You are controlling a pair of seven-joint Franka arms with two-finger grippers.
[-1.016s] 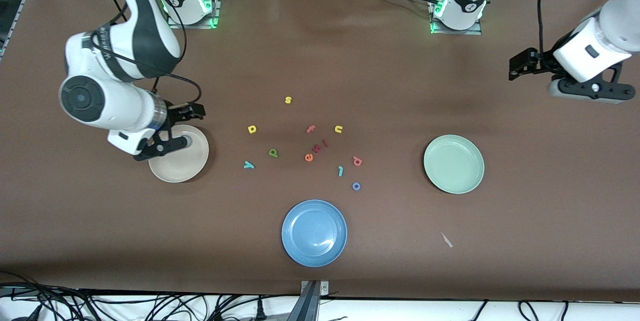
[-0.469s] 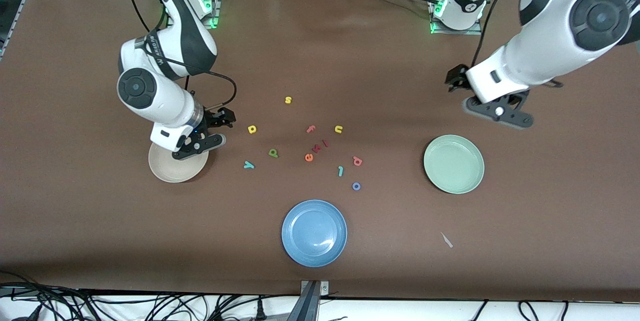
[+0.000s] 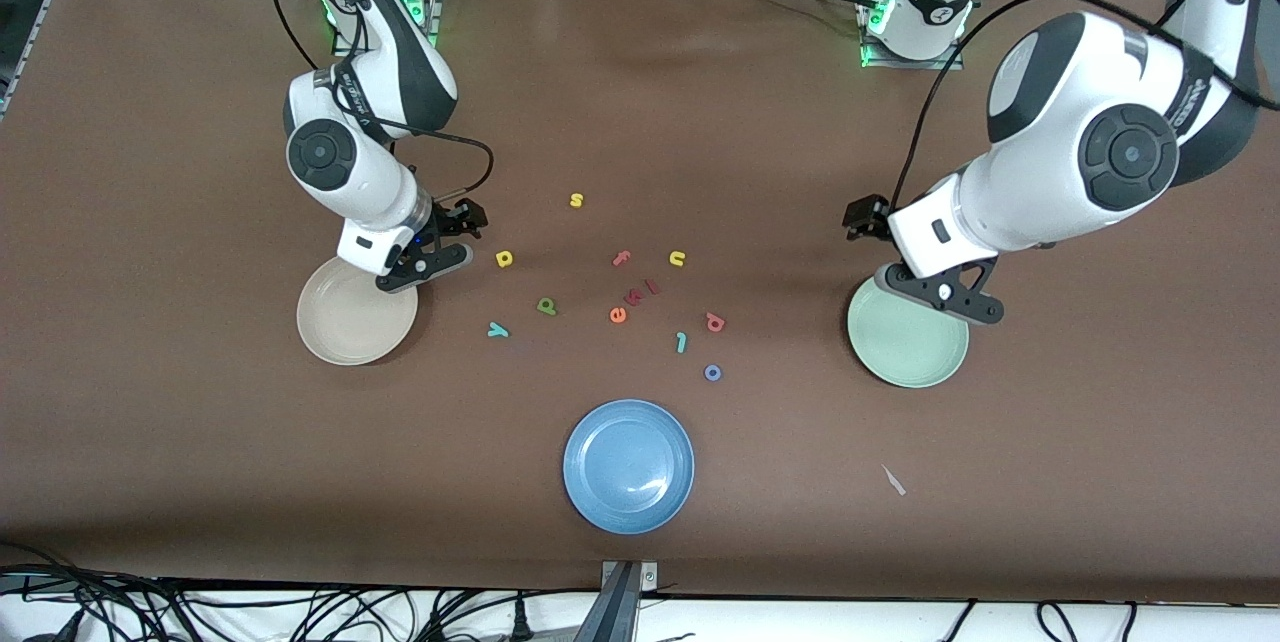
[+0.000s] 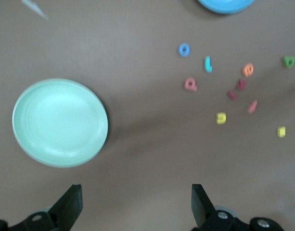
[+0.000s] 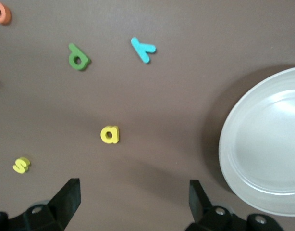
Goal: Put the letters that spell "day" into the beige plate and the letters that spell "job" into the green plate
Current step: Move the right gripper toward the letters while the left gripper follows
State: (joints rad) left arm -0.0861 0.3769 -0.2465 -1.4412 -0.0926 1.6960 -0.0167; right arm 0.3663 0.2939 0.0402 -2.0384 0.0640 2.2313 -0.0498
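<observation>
The right gripper [image 3: 470, 222] hangs with jaws spread wide and empty over bare table between the beige plate [image 3: 345, 337] rim and the yellow "a" [image 3: 504, 259]. The green "d" [image 3: 546, 305] and teal "y" [image 3: 497, 329] lie nearer the front camera, well apart. The left gripper [image 3: 862, 222], also wide open and empty, hovers just off the green plate [image 3: 915, 357] rim. The pinkish-red "b" [image 3: 714, 322], teal "j" [image 3: 681, 342] and blue "o" [image 3: 712, 373] lie on open table toward the middle.

The desk [image 3: 700, 102] has a matt brown, cloth-like top. On it, the beige plate [image 3: 345, 332], green plate [image 3: 915, 352] and blue plate [image 3: 628, 465] look like smooth plastic with a soft sheen. On the open table between the plates, the toy letters look matt, perhaps foam.
</observation>
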